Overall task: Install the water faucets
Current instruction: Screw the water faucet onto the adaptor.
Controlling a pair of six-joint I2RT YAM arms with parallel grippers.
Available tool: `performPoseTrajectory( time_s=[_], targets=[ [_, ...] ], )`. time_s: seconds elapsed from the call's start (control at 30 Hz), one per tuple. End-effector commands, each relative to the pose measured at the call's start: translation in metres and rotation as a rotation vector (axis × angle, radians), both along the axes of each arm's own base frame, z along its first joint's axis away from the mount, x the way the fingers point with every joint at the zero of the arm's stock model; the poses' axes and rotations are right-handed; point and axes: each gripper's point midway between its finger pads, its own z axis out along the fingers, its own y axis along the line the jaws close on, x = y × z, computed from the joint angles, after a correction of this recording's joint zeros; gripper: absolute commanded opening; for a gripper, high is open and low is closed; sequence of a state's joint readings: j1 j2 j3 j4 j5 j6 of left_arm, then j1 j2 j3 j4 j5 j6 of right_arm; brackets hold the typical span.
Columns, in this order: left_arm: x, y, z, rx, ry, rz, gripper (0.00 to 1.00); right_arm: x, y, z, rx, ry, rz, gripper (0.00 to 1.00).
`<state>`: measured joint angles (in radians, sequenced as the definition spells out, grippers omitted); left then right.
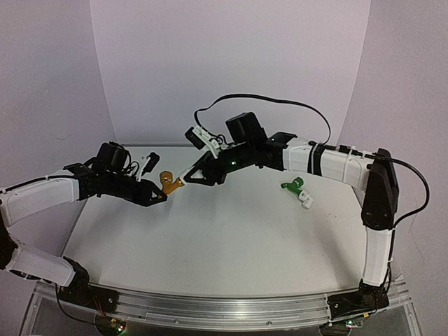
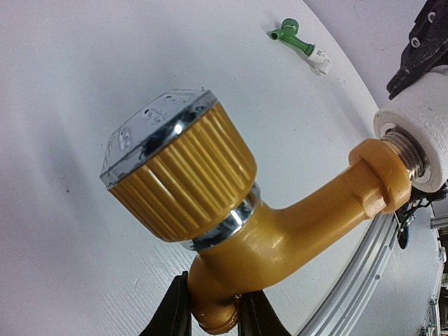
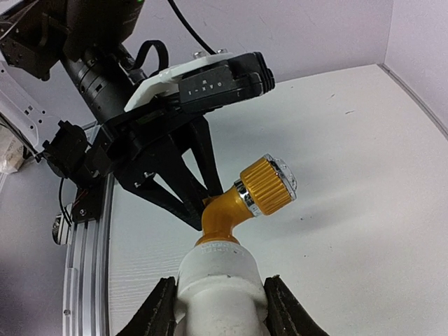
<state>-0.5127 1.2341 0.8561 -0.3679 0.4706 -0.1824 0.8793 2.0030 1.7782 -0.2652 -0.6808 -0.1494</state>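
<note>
An orange-yellow water faucet [image 1: 168, 182] hangs above the white table between both arms. My left gripper [image 2: 213, 318] is shut on its short spout end, with the ribbed knob [image 2: 175, 168] sticking up and away from the fingers. The faucet's threaded end sits in the mouth of a white pipe fitting [image 3: 220, 280], and my right gripper [image 3: 217, 308] is shut on that fitting's sides. In the right wrist view the orange faucet [image 3: 227, 210] stands just past the fitting, with the left fingers [image 3: 182, 189] behind it. A green water faucet [image 1: 294, 185], joined to another white fitting [image 1: 306, 201], lies on the table at the right.
The white table [image 1: 210, 238] has an aluminium rail [image 1: 210, 311] along its near edge. A black cable [image 1: 280, 105] loops above the right arm. White walls close in the back and both sides.
</note>
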Motion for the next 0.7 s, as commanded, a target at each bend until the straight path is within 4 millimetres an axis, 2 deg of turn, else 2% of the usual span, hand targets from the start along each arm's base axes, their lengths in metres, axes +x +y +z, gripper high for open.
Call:
performPoseTrajectory(
  time_s=[0.0, 0.23, 0.67],
  targets=[
    [0.0, -0.039, 0.103, -0.241, -0.33, -0.122, 0.0, -0.034, 0.027, -0.025, 0.004, 0.18, 0.078, 0.0],
    [0.007, -0.035, 0.103, -0.233, -0.353, -0.056, 0.0, -0.024, 0.027, -0.022, 0.043, 0.281, 0.017, 0.0],
    [0.011, -0.035, 0.108, -0.215, -0.396, -0.005, 0.0, -0.021, 0.036, -0.019, 0.091, 0.437, -0.003, 0.0]
  ],
)
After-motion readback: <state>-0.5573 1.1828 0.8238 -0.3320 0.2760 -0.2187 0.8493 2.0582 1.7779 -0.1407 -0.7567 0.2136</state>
